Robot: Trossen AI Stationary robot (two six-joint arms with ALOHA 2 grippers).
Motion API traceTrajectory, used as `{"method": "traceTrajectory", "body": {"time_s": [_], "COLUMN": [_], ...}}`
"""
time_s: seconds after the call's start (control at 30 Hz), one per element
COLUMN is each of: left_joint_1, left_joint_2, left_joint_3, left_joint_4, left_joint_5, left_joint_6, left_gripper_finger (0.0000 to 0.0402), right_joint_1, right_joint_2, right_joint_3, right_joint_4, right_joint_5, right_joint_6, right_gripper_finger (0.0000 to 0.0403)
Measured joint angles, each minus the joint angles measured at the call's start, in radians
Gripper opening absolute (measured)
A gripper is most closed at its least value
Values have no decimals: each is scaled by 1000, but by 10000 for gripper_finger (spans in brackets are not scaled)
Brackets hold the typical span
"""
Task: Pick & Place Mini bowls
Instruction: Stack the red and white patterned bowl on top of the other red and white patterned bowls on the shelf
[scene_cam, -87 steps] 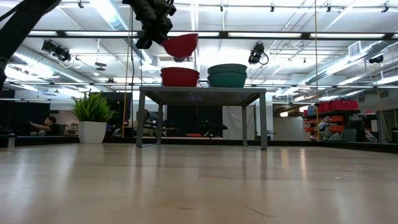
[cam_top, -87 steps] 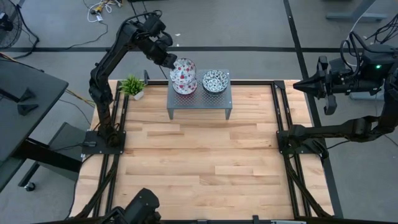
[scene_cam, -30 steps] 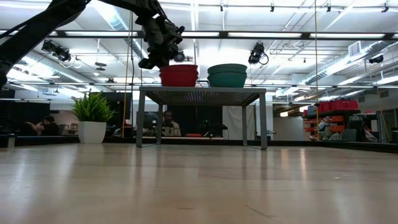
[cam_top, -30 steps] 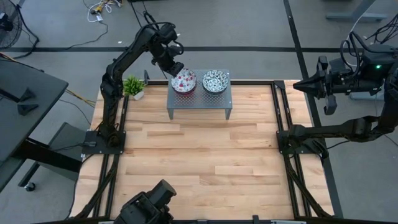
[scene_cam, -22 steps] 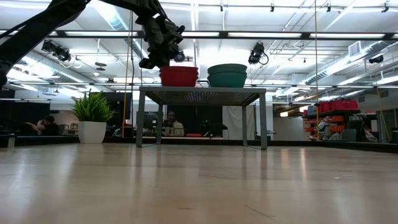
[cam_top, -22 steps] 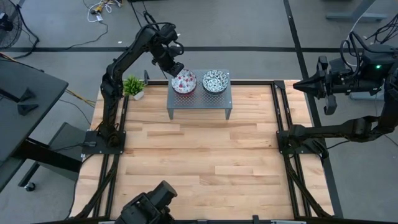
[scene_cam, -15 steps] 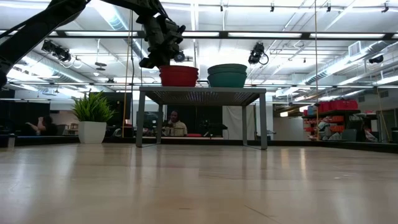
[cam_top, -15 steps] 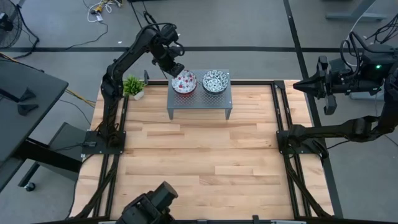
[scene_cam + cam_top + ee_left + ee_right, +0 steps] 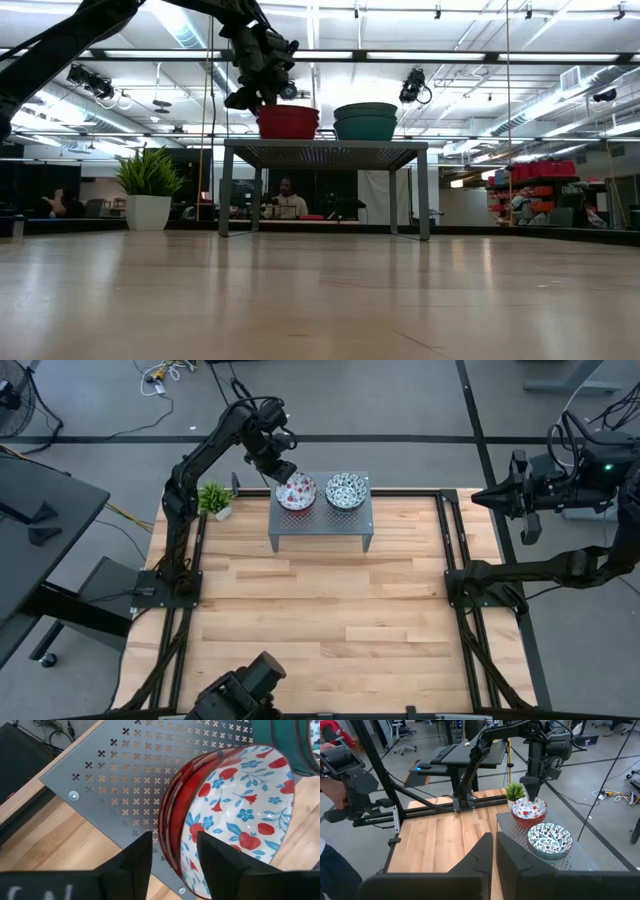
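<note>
Two stacks of mini bowls sit on the grey perforated stand (image 9: 320,525). The reddish stack (image 9: 296,491) is on the left and the green-teal stack (image 9: 346,490) on the right. My left gripper (image 9: 173,840) is open at the red stack's far-left rim (image 9: 172,827). One finger stands outside the stack and the other over the top bowl's inside. In the low view this gripper (image 9: 255,100) comes down at the red stack (image 9: 288,121) from above. My right gripper (image 9: 494,845) is shut and holds nothing, off the table's right edge (image 9: 478,496).
A small potted plant (image 9: 213,498) stands at the table's far left corner, just left of the stand. The bare wooden tabletop (image 9: 330,620) stretches from the stand to the near edge. A person sits in the room behind the stand (image 9: 288,200).
My left gripper has opened at the rim of the top red bowl and let it go. The bowl now sits nested on the red stack. The arm has come down to the red stack.
</note>
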State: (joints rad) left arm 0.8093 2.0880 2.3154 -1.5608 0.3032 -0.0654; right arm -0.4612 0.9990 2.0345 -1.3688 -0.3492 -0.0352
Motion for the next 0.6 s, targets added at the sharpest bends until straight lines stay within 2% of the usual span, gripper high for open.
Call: {"method": "traceTrajectory", "body": {"time_s": [0.17,0.6], "left_joint_1": [0,7], "left_joint_2": [-1,-31], "left_joint_3": [0,36], "left_joint_4": [0,11], "left_joint_5": [8,-23], "left_joint_6": [1,71], "left_gripper_finger": [174,174], "right_joint_1": [0,0], "right_joint_2": [0,0], "right_joint_3": [0,0], "right_joint_4": [0,0], "right_joint_5": [0,0], "right_joint_6": [0,0], "right_gripper_finger": [25,25]}}
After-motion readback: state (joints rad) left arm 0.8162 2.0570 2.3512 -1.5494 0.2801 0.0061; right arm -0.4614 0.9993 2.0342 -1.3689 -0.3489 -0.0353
